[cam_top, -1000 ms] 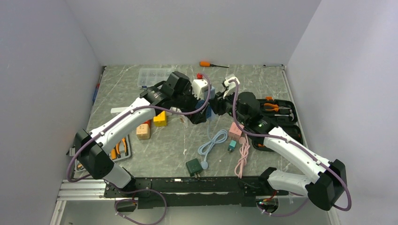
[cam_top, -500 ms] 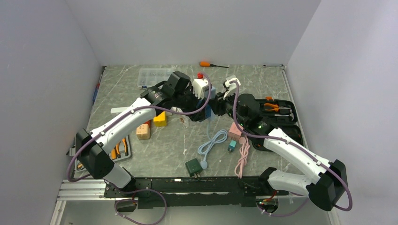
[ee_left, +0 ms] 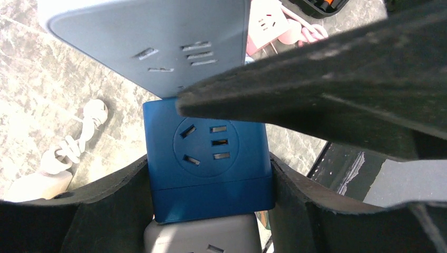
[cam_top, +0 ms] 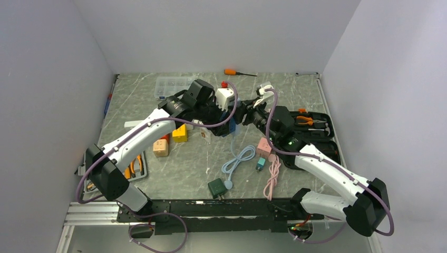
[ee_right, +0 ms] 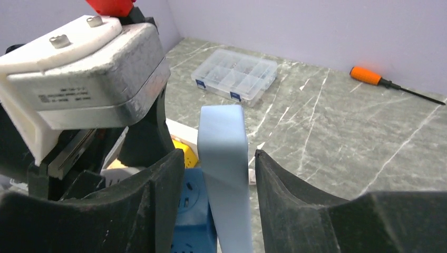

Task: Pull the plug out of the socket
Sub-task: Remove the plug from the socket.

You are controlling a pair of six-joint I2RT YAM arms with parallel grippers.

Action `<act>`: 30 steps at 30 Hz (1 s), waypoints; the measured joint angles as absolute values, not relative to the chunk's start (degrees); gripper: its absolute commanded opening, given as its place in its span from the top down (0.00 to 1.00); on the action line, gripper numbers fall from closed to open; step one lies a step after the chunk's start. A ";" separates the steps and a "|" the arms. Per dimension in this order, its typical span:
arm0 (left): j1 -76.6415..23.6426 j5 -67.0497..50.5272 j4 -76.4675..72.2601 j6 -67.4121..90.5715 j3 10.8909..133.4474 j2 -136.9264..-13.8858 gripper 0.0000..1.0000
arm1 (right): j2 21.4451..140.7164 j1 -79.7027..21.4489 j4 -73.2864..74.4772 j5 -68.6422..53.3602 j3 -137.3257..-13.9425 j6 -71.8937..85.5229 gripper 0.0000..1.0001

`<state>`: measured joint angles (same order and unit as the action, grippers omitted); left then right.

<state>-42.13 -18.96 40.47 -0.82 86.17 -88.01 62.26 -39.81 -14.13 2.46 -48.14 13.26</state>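
Plug (ee_right: 224, 137) is a pale blue slab standing upright between the fingers of the right claw (ee_right: 219, 158). A thin gap shows on each side of it, so that claw is apart and straddles the plug without gripping it. Low down and just left of the plug, inside the same claw, the dark blue socket (ee_left: 208, 158) peeks out.

The left claw (ee_left: 209, 182) is clamped on that socket, with a black finger pressed against each side of the cube, which is held up off the desk (ee_right: 327, 132). In the left wrist view the plug sits right against the socket's upper edge (whether its pins are in or out cannot be told). A pale grey block (ee_left: 203, 237) shows just beneath the cube. One blurred finger (ee_left: 342, 79) of the right claw crosses above and to the right of the socket.

Down on the desk, past the left claw, lie a pink adapter (ee_left: 269, 23) and a coiled white cord (ee_left: 68, 147). Beyond the right claw lie a clear box (ee_right: 237, 76) with compartments and, further right, an orange-handled screwdriver (ee_right: 369, 76).
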 measured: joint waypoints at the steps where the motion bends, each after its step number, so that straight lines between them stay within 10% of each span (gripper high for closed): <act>1: -42.13 -18.96 40.51 -0.82 86.17 -88.01 1.00 | 62.61 -39.81 -14.85 2.44 -48.14 13.47 0.45; 12: -42.13 -20.18 41.85 -0.84 87.37 -88.01 1.00 | 68.29 -39.79 -17.26 1.15 -48.14 14.11 0.50; 19: -41.91 -21.17 42.52 -0.80 87.61 -87.81 1.00 | 69.97 -38.89 -20.12 -0.23 -48.14 13.82 1.00; 30: -41.30 -20.69 43.20 -2.11 87.64 -87.77 1.00 | 70.81 -38.98 -20.84 -0.40 -48.16 11.94 1.00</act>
